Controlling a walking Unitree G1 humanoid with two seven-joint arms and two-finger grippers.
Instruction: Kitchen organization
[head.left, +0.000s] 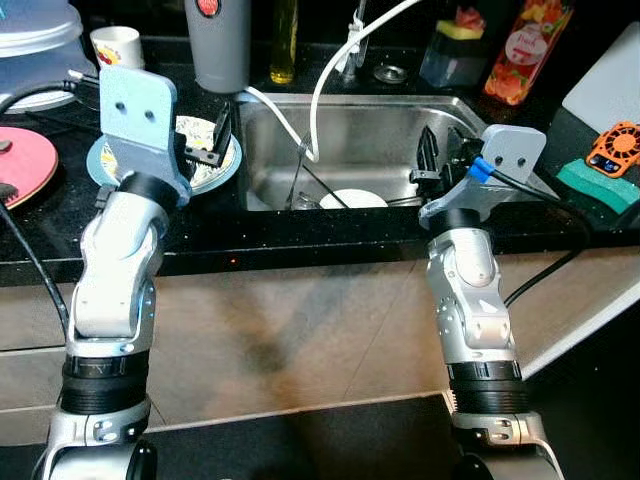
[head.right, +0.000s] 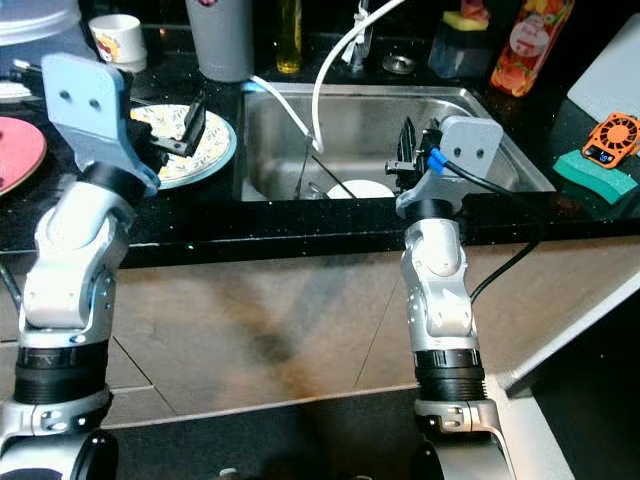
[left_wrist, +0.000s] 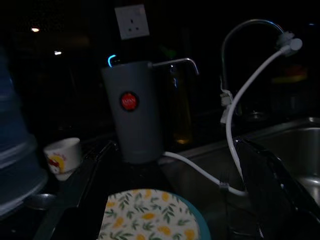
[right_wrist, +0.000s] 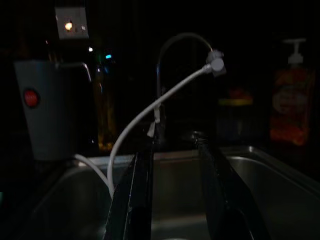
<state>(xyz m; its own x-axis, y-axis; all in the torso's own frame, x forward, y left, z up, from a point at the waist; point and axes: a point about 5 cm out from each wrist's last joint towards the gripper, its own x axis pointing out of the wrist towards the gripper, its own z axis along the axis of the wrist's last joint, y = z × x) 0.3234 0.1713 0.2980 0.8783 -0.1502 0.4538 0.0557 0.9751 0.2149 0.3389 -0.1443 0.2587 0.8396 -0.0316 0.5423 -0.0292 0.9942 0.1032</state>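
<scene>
The round floral-patterned ceramic plate with a teal rim (head.left: 205, 150) lies on the black tabletop (head.left: 300, 235) beside the steel sink (head.left: 360, 140), under the left gripper (head.left: 212, 140), fingers apart; it looks rigid, slippery and breakable, best pinched at the rim, while the right gripper (head.left: 432, 160) hangs over the sink, fingers apart.

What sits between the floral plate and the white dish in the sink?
In the left eye view, the sink's left wall and a white hose separate the floral plate from the white dish.

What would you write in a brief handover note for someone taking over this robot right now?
Left gripper: open, empty, over the floral plate on the counter left of the sink.
Right gripper: open, empty, over the sink's right side.
A white dish lies in the sink under the white hose.
Done: nothing gripped.
Left: likely pick up the plate and dish.
</scene>
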